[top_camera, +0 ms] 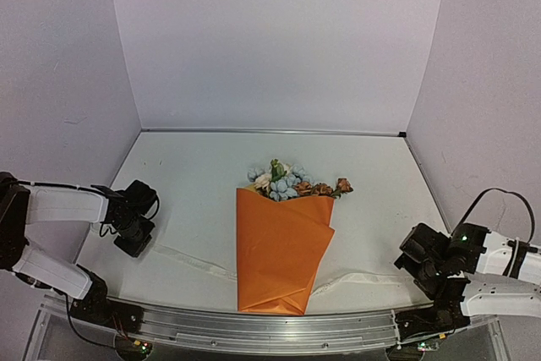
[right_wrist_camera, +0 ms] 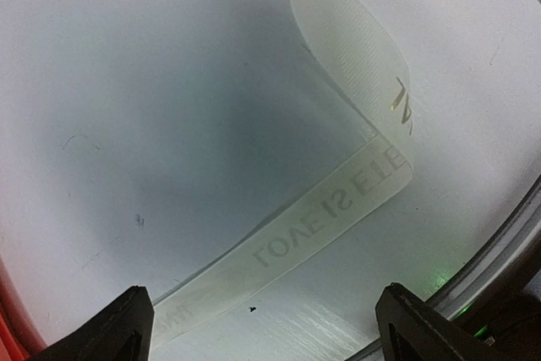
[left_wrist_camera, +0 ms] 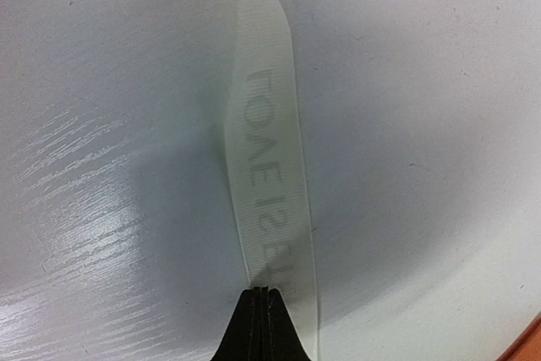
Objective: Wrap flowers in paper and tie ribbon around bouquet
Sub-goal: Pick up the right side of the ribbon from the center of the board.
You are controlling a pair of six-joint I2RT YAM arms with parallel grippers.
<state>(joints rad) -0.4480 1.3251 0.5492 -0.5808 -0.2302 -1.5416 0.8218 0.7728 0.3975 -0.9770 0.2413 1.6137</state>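
The bouquet (top_camera: 283, 251) lies in the middle of the table, a cone of orange paper (top_camera: 272, 234) with the flowers (top_camera: 292, 182) sticking out of its far, wide end. The white ribbon (top_camera: 190, 259) runs under the cone's narrow end and out to both sides. My left gripper (top_camera: 133, 247) is down on the ribbon's left end, and in the left wrist view the left gripper (left_wrist_camera: 264, 291) is shut with the printed ribbon (left_wrist_camera: 266, 166) pinched at its tips. My right gripper (right_wrist_camera: 266, 327) stands open over the folded right end of the ribbon (right_wrist_camera: 330, 209).
The metal rail (top_camera: 270, 327) runs along the table's near edge, close by my right gripper (top_camera: 414, 270). An orange paper edge (right_wrist_camera: 8, 327) shows at the left of the right wrist view. Lilac walls close in the back and sides.
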